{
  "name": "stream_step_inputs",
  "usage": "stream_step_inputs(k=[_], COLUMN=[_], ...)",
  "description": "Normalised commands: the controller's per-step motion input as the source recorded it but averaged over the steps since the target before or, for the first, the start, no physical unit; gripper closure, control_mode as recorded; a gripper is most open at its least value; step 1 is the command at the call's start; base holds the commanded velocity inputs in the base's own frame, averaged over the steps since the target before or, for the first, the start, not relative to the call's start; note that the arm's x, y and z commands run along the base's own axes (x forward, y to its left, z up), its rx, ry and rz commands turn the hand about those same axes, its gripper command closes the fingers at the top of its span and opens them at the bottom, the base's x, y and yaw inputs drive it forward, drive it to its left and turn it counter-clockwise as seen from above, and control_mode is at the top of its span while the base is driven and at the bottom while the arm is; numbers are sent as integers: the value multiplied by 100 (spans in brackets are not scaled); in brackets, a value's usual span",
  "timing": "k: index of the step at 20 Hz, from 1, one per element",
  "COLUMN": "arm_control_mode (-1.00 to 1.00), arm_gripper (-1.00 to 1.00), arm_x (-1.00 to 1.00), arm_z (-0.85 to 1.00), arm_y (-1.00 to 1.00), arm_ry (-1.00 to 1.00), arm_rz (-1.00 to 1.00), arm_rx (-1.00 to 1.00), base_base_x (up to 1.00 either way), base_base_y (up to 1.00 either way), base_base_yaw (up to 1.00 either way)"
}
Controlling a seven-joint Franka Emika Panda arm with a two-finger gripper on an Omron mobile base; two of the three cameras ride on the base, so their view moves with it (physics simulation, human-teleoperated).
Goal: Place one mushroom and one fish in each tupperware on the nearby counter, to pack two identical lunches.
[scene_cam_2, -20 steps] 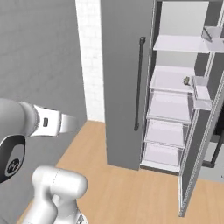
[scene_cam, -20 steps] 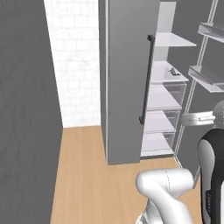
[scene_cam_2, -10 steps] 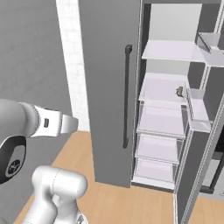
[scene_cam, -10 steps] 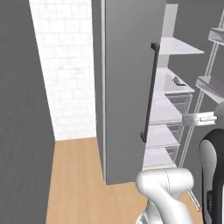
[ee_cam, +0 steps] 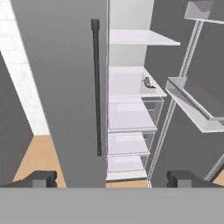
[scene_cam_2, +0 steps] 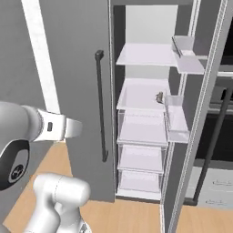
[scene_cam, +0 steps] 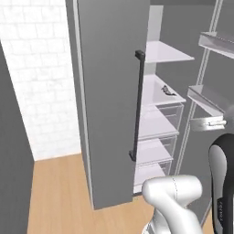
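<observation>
A small dark grey thing that looks like the fish [ee_cam: 148,82] lies at the right edge of a middle fridge shelf [scene_cam: 168,90] [scene_cam_2: 159,97]. My gripper [ee_cam: 111,179] hangs in the air well in front of the open fridge. It is open, with its fingertips [ee_cam: 41,178] far apart and nothing between them. The mushroom, the tupperwares and the counter are out of view.
The fridge's left door [scene_cam: 109,91] is closed and carries a dark vertical handle [ee_cam: 96,87] [scene_cam_2: 101,104]. Its right door [scene_cam_2: 200,136] stands open with bins [ee_cam: 197,105] jutting out. A white brick wall [scene_cam: 36,68] and wooden floor [scene_cam: 55,196] lie to the left.
The whole picture has shifted: the base has driven closer to the fridge, which now looms larger and more central. The gripper has stayed open.
</observation>
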Motion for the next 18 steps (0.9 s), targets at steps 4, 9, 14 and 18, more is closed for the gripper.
stream_step_inputs(k=[4,9,14,18], arm_control_mode=[100,100,100,100], arm_gripper=[-100,-100,-100,-100], arm_x=[0,0,0,0], arm_z=[0,0,0,0], arm_y=[0,0,0,0], arm_ry=[0,0,0,0], arm_rz=[0,0,0,0], arm_rx=[0,0,0,0], base_base_x=[59,60,70,86], base_base_y=[-1,-3,-2,-7], base_base_yaw=[-41,-33,-21,-5])
